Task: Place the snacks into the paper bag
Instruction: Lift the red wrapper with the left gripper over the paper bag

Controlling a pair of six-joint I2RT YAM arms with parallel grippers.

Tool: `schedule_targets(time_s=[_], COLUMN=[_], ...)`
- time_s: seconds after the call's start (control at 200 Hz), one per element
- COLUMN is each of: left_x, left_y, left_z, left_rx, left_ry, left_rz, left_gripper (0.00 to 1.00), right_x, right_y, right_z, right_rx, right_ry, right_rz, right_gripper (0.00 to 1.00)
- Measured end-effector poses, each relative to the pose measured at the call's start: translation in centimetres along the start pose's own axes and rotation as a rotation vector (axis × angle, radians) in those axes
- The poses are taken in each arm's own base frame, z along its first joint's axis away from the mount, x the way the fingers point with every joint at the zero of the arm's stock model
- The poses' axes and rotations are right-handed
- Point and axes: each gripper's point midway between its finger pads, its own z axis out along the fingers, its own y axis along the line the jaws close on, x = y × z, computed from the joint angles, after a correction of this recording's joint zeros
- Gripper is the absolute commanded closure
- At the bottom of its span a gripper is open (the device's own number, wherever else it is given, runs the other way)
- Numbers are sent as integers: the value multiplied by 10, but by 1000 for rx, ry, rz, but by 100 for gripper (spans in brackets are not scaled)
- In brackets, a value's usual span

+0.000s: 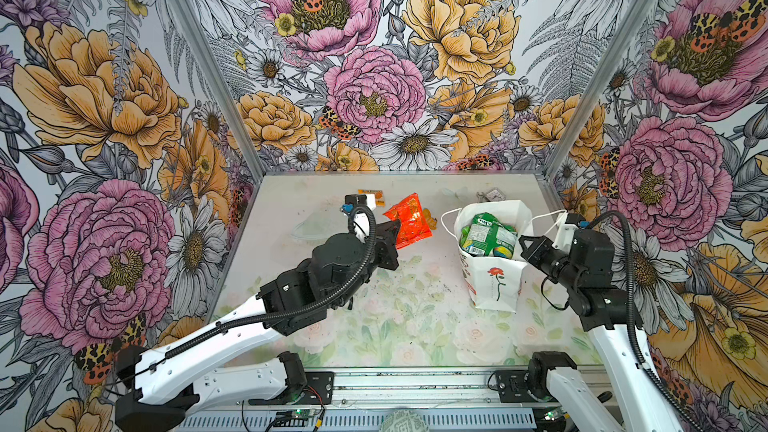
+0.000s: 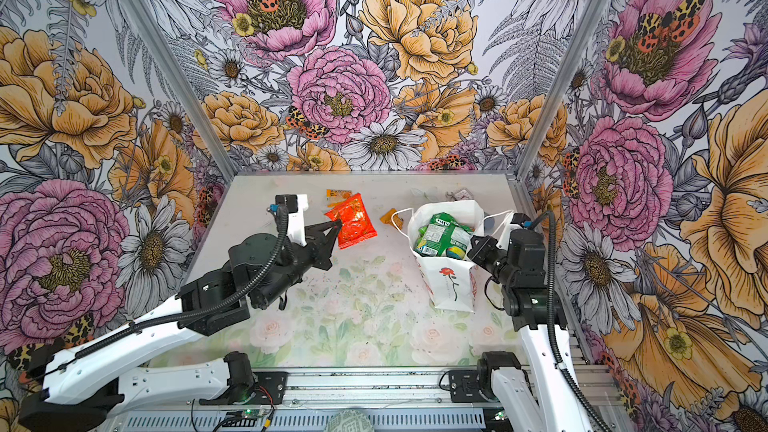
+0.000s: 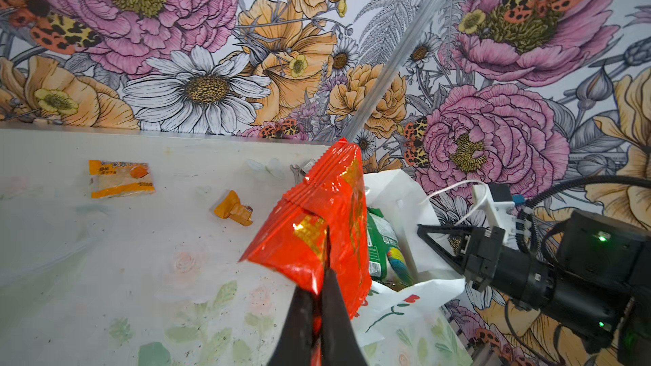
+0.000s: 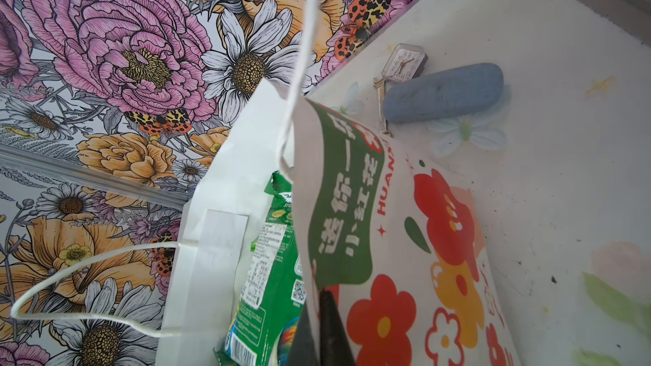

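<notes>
My left gripper is shut on a corner of a shiny red snack packet, held up to the left of the paper bag. The bag stands open with green packets inside. My right gripper is shut on the bag's flower-printed side wall near the rim. An orange-and-white packet and a small orange packet lie on the table behind.
Behind the bag, near the back wall, lie a small square clock, a small wrench and a blue-grey oblong object. The bag's white cord handles hang loose. Flowered walls close in the back and both sides.
</notes>
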Motion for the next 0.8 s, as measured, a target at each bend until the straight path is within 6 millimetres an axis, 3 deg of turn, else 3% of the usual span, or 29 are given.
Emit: schedule_targets(time_s=[0.335,0.565,0.801], left_x=[12,21,50], left_y=[-57,-82,-99], left_z=[71,106,142], left_rx=[15,21,30], left_ry=[77,125,213], left_rz=[109,138,172], left_gripper=[100,100,100], right_x=[1,1,2], right_y=[2,3,4], right_z=[0,0,-1], right_rx=[-6,-9,-19], right_ry=[2,3,6], right_rz=[-4,-5,-6], right_gripper=[100,100,100])
